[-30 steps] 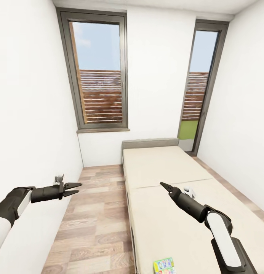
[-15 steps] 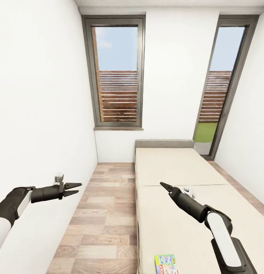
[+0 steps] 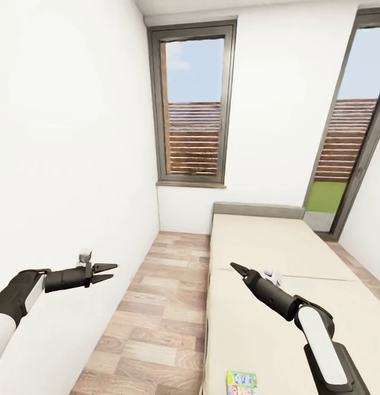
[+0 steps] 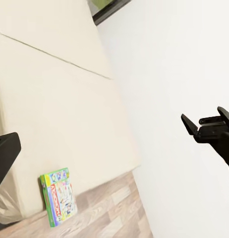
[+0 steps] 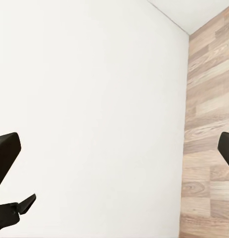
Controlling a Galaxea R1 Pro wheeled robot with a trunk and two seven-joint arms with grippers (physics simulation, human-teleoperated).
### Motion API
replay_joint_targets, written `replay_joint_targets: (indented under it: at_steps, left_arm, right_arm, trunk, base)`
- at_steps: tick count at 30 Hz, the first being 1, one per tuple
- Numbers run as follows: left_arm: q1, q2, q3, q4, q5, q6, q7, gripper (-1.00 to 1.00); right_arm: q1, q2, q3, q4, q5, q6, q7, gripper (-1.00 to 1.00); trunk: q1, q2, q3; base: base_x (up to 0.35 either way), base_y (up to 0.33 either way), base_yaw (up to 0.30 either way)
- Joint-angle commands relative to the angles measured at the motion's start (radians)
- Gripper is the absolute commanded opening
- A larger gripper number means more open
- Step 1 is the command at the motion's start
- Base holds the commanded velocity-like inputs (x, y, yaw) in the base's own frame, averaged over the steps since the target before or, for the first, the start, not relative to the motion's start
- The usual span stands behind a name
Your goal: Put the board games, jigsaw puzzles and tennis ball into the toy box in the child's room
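Note:
A board game point(image 3: 242, 382) with a colourful cartoon cover lies flat at the near end of the bed point(image 3: 255, 241), close to its floor-side edge. The left wrist view shows the same board game point(image 4: 59, 196) on the beige sheet point(image 4: 60, 114). My left gripper point(image 3: 114, 271) hangs open over the floor beside the white wall, holding nothing. Above the bed, well beyond the game, my right gripper point(image 3: 233, 266) is open and empty; its fingers point(image 5: 5, 153) sit wide apart in the right wrist view. The toy box, table, jigsaw puzzles and tennis ball are out of view.
A wood-plank floor strip point(image 3: 157, 307) runs between the white left wall point(image 3: 63, 164) and the bed. A tall grey-framed window point(image 3: 192, 109) stands in the far wall, with a second glazed opening point(image 3: 349, 126) at the right. The low grey headboard point(image 3: 258, 210) is against that wall.
The whole picture has shifted right, so the camera has turned left. Both arms hold the same pose in the view. The board game stays on the bed.

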Motion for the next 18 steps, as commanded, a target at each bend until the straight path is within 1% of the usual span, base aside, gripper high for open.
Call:
replay_joint_targets:
  at_steps: [1, 5, 11, 14, 18]
  left_arm:
    - [-0.001, 0.000, 0.001, 0.000, 0.002, 0.010, -0.002, 1.00]
    - [-0.001, 0.000, 0.001, 0.000, 0.001, 0.010, -0.002, 1.00]
    - [-0.001, 0.000, 0.001, 0.000, 0.002, 0.010, -0.002, 1.00]
    - [-0.001, 0.000, 0.001, 0.000, 0.001, 0.010, -0.002, 1.00]
    - [-0.001, 0.000, 0.001, 0.000, 0.001, 0.010, -0.002, 1.00]
  right_arm:
    - [0.000, 0.000, -0.002, 0.000, 0.000, 0.005, 0.002, 1.00]
    - [0.000, 0.000, -0.002, 0.000, 0.000, 0.005, 0.002, 1.00]
    - [0.000, 0.000, -0.003, 0.000, 0.000, 0.005, 0.002, 1.00]
    - [0.000, 0.000, -0.003, 0.000, 0.000, 0.005, 0.002, 1.00]
    - [0.000, 0.000, -0.003, 0.000, 0.000, 0.005, 0.002, 1.00]
  trunk:
    - [0.000, -0.001, 0.000]
    - [0.000, -0.001, 0.000]
    - [0.000, -0.001, 0.000]
    - [0.000, -0.001, 0.000]
    - [0.000, -0.001, 0.000]
  base:
    - [-0.003, -0.160, 0.288]
    - [-0.001, -0.096, 0.288]
    - [-0.001, -0.022, 0.262]
    - [-0.061, -0.005, 0.097]
    - [-0.142, 0.033, 0.032]
